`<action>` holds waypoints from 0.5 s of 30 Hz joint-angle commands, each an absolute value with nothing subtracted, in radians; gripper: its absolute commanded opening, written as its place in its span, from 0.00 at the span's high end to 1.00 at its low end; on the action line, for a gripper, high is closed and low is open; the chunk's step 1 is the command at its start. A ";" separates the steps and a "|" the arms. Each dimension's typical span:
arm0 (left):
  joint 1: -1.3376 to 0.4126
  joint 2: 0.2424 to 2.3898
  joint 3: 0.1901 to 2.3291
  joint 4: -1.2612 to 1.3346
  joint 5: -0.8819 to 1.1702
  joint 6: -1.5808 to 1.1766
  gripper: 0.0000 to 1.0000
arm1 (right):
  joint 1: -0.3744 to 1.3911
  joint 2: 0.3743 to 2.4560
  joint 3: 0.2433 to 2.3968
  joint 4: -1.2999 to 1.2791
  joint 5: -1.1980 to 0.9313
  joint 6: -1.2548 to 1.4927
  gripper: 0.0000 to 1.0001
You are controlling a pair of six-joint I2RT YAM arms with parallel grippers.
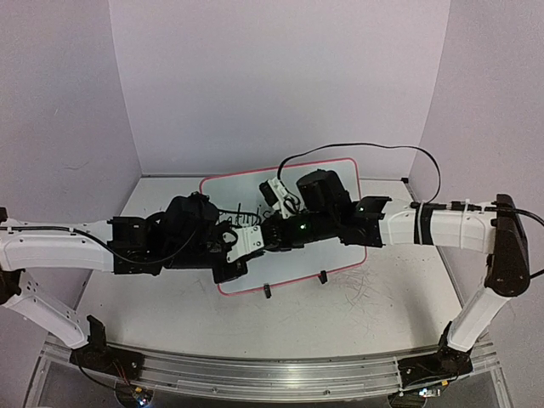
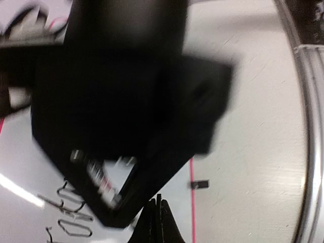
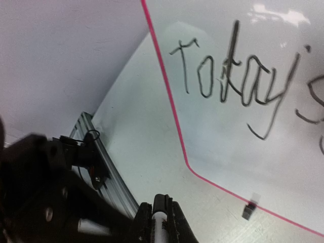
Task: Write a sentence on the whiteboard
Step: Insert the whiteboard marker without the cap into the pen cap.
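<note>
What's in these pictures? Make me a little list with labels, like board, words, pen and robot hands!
board: the whiteboard, pink-red rim, on the table, both arms over it
words: the sentence shows "Today" in black; more runs off the right wrist view
pen: a marker, clamped in the right gripper
other hand: left gripper, fingers pressed together, nothing seen between them; its view is blurry
feet: two black clips on the board's near edge
</note>
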State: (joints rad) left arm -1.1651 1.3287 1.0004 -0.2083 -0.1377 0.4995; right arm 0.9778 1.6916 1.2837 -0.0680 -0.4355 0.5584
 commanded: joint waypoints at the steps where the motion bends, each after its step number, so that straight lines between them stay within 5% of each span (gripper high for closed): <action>1: -1.197 1.253 1.127 0.142 -0.063 0.486 1.00 | 1.042 1.672 1.221 0.054 -0.578 0.567 1.00; 5: -1.197 1.207 1.079 0.127 -0.099 0.443 0.98 | 0.964 1.564 1.177 0.069 -0.508 0.610 1.00; 9: -1.196 1.146 1.034 0.073 -0.201 0.375 0.71 | 0.865 1.494 1.096 0.062 -0.481 0.632 1.00; 15: -1.194 1.067 0.994 -0.031 -0.327 0.267 0.45 | 0.716 1.372 0.958 0.002 -0.558 0.623 1.00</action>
State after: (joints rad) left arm -1.1957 1.1141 1.0195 -0.0091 -0.2082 0.3606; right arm 0.7992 1.4582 1.0307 0.0324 -0.4926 0.6163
